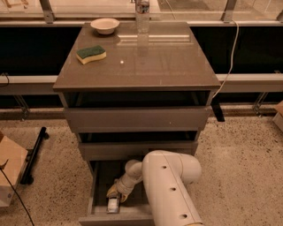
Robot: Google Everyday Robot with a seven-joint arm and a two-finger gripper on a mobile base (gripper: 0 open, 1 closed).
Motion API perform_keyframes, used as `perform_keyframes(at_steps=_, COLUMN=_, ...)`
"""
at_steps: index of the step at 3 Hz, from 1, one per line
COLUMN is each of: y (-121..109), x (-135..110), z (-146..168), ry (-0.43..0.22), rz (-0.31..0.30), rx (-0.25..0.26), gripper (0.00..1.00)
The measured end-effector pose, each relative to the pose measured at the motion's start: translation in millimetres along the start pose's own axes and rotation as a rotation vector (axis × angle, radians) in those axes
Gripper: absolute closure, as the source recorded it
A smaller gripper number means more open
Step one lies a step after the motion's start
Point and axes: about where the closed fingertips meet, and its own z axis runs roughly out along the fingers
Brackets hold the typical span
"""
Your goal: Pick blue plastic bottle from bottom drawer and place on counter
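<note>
Now: white arm [170, 190] bends down from foreground so gripper [116, 193] can get inside pulled-out bottom drawer [93, 194]. Gripper low over the blue plastic bottle [113, 204], which seems to lie near drawer front; closing to grasp it. Bottle not lifted yet. Above, counter [146, 62] has bare centre for set-down. Sponge [91, 54], bowl [105, 25] and second bottle [142, 13] farther back.

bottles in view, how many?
2. One bottle stands at the counter's back edge; a second bottle lies in the bottom drawer, beside the gripper reaching in there. The arm may hide more.
</note>
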Motion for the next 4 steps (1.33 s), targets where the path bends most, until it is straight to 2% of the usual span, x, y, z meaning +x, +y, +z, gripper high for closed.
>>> perform_keyframes(at_steps=1, y=0.4, x=0.5, z=-0.6, ry=0.001, rz=0.001, rx=0.0, gripper=0.97)
perform_keyframes(at_steps=2, y=0.3, x=1.2, z=-3.2, ry=-0.003, rz=0.001, rx=-0.004, gripper=1.0)
perform_keyframes(at_steps=3, y=-1.8, x=13.1, z=-49.7, ry=-0.066, rz=-0.008, rx=-0.083, gripper=1.0)
perform_keyframes(at_steps=4, y=10.3, x=27.3, z=-134.0, ry=-0.183, rz=-0.077, rx=-0.195, gripper=1.0)
